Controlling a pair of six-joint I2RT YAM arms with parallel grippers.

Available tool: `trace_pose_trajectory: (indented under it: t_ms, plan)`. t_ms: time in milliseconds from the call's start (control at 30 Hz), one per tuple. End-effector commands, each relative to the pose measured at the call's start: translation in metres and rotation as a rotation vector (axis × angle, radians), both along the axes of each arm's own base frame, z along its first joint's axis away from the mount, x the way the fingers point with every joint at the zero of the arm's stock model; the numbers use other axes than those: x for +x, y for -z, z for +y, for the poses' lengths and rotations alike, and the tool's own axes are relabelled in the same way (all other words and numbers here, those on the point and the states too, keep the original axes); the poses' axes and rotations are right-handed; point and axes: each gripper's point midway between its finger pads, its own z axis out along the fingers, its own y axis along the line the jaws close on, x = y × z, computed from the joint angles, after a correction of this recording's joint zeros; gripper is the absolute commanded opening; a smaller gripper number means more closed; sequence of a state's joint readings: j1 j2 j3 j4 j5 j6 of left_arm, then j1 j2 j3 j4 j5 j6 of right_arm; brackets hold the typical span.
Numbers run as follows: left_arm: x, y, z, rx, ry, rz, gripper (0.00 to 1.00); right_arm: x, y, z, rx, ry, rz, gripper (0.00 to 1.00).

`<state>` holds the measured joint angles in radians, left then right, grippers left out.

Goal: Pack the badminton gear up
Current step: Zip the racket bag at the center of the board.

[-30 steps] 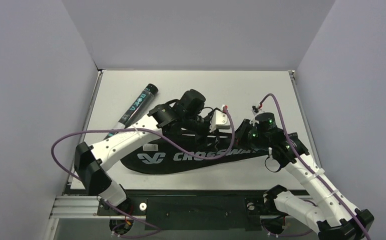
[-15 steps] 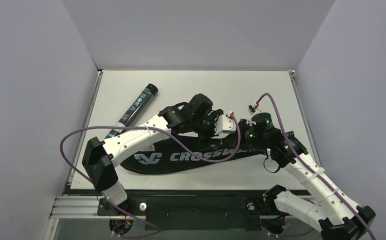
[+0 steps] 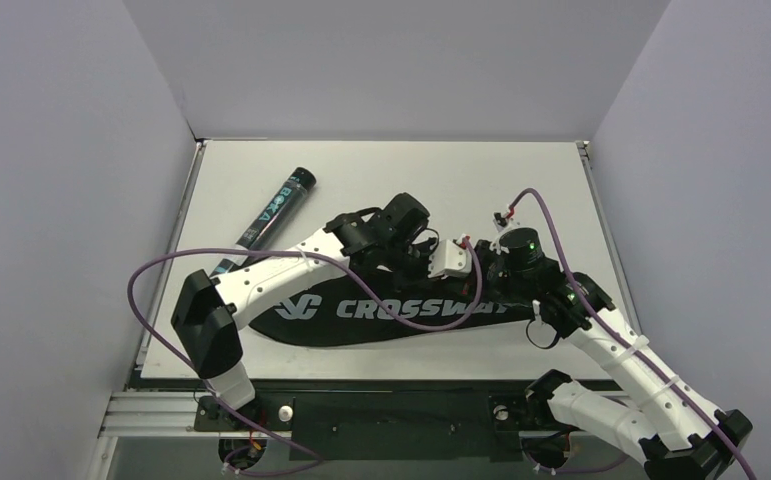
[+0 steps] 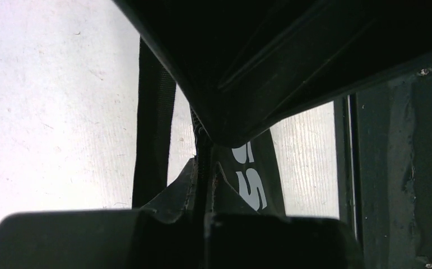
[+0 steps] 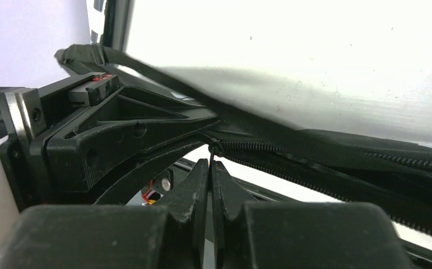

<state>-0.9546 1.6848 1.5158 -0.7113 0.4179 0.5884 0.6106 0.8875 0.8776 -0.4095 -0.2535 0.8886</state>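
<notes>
The black bag [image 3: 391,310] lettered CROSSWAY lies lengthwise across the near half of the table. My left gripper [image 3: 464,262] reaches over it to its upper right edge. In the left wrist view the left gripper [image 4: 205,216] is shut on the bag's zipper seam [image 4: 203,168], beside a white letter S [image 4: 251,188]. My right gripper [image 3: 498,272] sits just to the right of it. Close up, the right gripper [image 5: 209,165] is shut on the thin zipper pull [image 5: 213,150], and the zipper teeth [image 5: 314,162] run off to the right. The black teal-printed tube [image 3: 271,213] lies slantwise at the far left.
Grey walls close in the white table [image 3: 391,175] on three sides. A metal rail [image 3: 161,410] runs along the near edge by the arm bases. Purple cables [image 3: 161,270] loop over the left arm and above the right wrist. The left gripper's body [image 5: 90,140] fills the left of the right wrist view.
My left arm slid rightwards along the bag towards the right gripper, and its jaws closed on the bag's seam. The bag shifted slightly. The right gripper stayed shut in place.
</notes>
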Motion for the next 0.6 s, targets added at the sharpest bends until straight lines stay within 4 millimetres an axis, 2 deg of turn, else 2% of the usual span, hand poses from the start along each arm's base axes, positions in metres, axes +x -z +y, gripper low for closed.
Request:
trace_pose_trajectory:
  t_ms: [0, 200, 367, 500, 533, 567]
  plan:
    - [0.009, -0.022, -0.005, -0.04, 0.01, -0.016, 0.0, 0.009, -0.045, 0.009, 0.098, 0.0, -0.124, 0.0]
    - [0.014, -0.044, -0.001, -0.071, -0.014, -0.077, 0.0, 0.012, -0.047, 0.009, 0.092, 0.012, -0.127, 0.0]
    - [0.031, -0.071, 0.011, -0.058, -0.068, -0.247, 0.0, 0.017, -0.051, 0.002, 0.065, 0.033, -0.132, 0.02]
    - [0.04, -0.09, 0.028, -0.046, -0.111, -0.343, 0.0, 0.023, -0.067, -0.011, 0.073, 0.066, -0.15, 0.17]
    - [0.042, -0.096, 0.035, -0.051, -0.129, -0.366, 0.0, 0.027, -0.073, -0.018, 0.077, 0.092, -0.161, 0.26]
    - [0.043, -0.101, 0.037, -0.061, -0.137, -0.381, 0.0, 0.025, -0.076, -0.023, 0.081, 0.097, -0.16, 0.3]
